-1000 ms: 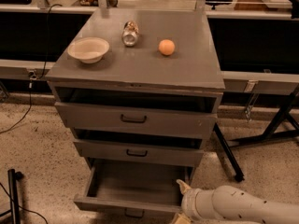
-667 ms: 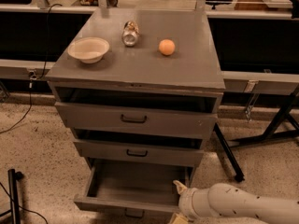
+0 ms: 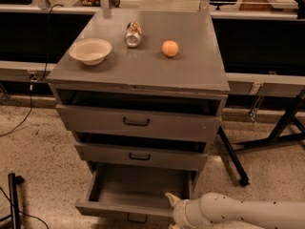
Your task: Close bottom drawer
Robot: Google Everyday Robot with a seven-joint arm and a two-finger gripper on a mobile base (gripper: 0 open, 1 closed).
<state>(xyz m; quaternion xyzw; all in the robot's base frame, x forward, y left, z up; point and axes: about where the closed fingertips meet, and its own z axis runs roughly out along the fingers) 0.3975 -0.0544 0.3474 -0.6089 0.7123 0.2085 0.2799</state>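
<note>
- Speckled floor [image 3: 38,142] runs under the grey cabinet [image 3: 143,66], with black table legs [image 3: 281,128] to the cabinet's right.
- Bottom drawer [image 3: 138,187] — lowest in the cabinet — stands pulled well out, its box bare.
- White arm [image 3: 248,211] reaches in low from the cabinet's right side, lying almost level, its wrist by the drawer's right front corner.
- Gripper [image 3: 172,205] sits at that corner, over and in front of the front panel; whether it is wide or narrow I cannot tell.
- Pushing from one corner could skew the drawer and jam it on its runners. A gripper put inside the box may get pinched under the middle drawer [image 3: 140,155].
- A hard shove might shake the cabinet — the orange [image 3: 170,48] and the tipped can [image 3: 133,34] on the cabinet's top could roll.
</note>
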